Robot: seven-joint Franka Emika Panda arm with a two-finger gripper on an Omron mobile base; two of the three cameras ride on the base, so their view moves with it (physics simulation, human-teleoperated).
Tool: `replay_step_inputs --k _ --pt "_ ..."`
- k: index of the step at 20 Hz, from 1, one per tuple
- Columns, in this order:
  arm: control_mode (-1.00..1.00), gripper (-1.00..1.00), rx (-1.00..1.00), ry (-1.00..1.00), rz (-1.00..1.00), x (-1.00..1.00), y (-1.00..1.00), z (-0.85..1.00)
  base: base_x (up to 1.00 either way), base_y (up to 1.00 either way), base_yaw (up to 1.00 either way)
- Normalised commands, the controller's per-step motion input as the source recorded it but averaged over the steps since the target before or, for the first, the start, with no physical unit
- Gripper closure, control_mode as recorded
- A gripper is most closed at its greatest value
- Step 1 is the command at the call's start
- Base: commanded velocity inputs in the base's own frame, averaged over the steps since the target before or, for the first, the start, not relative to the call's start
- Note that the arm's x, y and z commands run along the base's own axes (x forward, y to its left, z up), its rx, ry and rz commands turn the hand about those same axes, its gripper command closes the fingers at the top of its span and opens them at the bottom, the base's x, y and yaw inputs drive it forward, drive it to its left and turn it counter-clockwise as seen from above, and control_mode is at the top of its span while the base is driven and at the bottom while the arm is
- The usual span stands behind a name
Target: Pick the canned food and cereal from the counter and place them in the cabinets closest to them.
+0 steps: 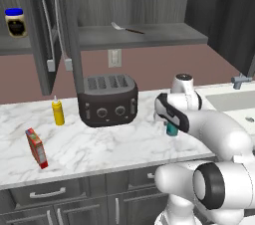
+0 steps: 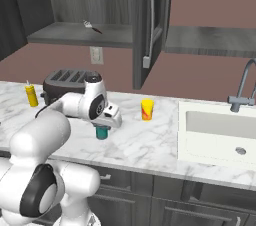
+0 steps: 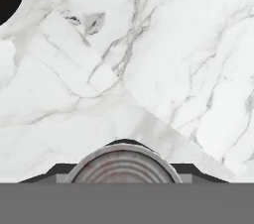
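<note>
Kitchen, white marble table [image 1: 99, 142] under dark wall cabinets [image 1: 47, 35], doors open.

Left base view: pincer [image 1: 171, 128] down over the canned food [image 1: 172, 130]; cereal [image 1: 37, 148] far off to its side, past the toaster [image 1: 108, 99].

Right base view: can directly beneath pincer [image 2: 102, 131], resting on the table.

Hand view: can top [image 3: 122, 166] sits between the dark fingertips [image 3: 54, 173]; pincer half closed, apparently gripping the can. Step: grasp. Next: lift, carry to nearest cabinet shelf.

Legible text: none; cereal [image 1: 37, 148] box front print too small to read, jar [image 1: 16, 22] label in cabinet blurred, unreadable
</note>
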Motion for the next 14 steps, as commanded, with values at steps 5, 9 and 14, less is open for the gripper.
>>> replay_step_inputs --k 5,9,14 --pt "-1.00 1.00 0.00 0.00 -0.13 -0.08 0.00 0.55 0.00 0.00 0.00" --pt "-1.00 1.00 0.00 -0.01 -0.10 -0.09 0.00 0.62 0.00 0.00 0.00" --pt "-1.00 1.00 0.00 -0.02 -0.10 -0.12 0.00 0.63 0.00 0.00 0.00"
